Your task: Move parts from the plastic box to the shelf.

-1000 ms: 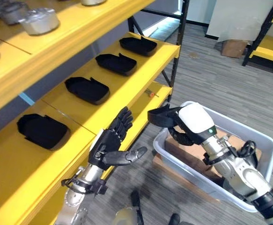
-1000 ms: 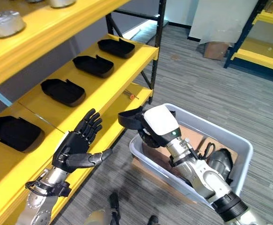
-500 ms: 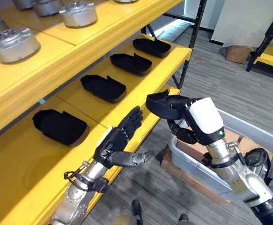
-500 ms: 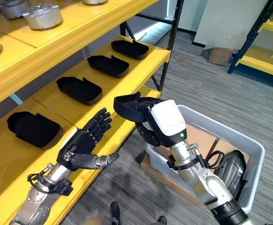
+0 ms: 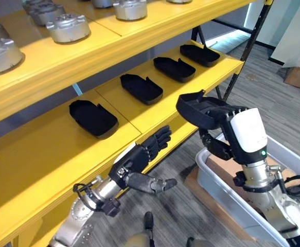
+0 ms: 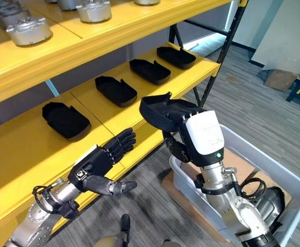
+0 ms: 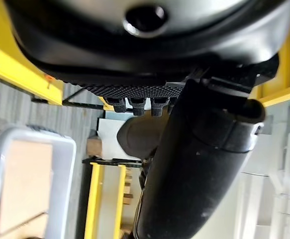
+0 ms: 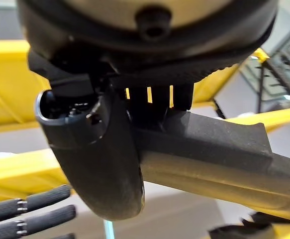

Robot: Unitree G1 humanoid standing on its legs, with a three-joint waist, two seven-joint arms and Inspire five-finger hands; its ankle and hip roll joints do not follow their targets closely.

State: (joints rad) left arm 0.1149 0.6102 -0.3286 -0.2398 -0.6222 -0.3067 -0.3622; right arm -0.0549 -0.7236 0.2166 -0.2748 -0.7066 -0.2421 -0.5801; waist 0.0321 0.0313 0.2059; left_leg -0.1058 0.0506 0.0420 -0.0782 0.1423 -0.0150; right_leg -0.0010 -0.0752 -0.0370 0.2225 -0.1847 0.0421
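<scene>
**Part lifted clear of the box, now level with the middle shelf**

Your right hand [image 6: 188,123] has carried a black part [image 6: 162,112] up and away from the plastic box [image 6: 288,177] over the last second. It was low, just above the box's near rim; now it hangs beside the front edge of the shelf [image 6: 139,105], about level with the board that holds the row of parts. The fingers are curled round the part from above, and the right wrist view confirms the clamp, with thumb and fingers pressed against its dark wall.

The whole scene has also slid in both eye views, so the head has turned toward the shelf. Do not read that as the placed parts moving. Four black parts [image 5: 93,117] lie in a line along that board, well apart from each other.

Your left hand [image 5: 134,162] hangs open, fingers straight, just below the shelf's front edge, holding nothing.

The pick looks done and the carry is in hand. What remains, in my judgement, is to bring the part over the board and set it down on bare yellow near the row, clear of the front edge.
</scene>
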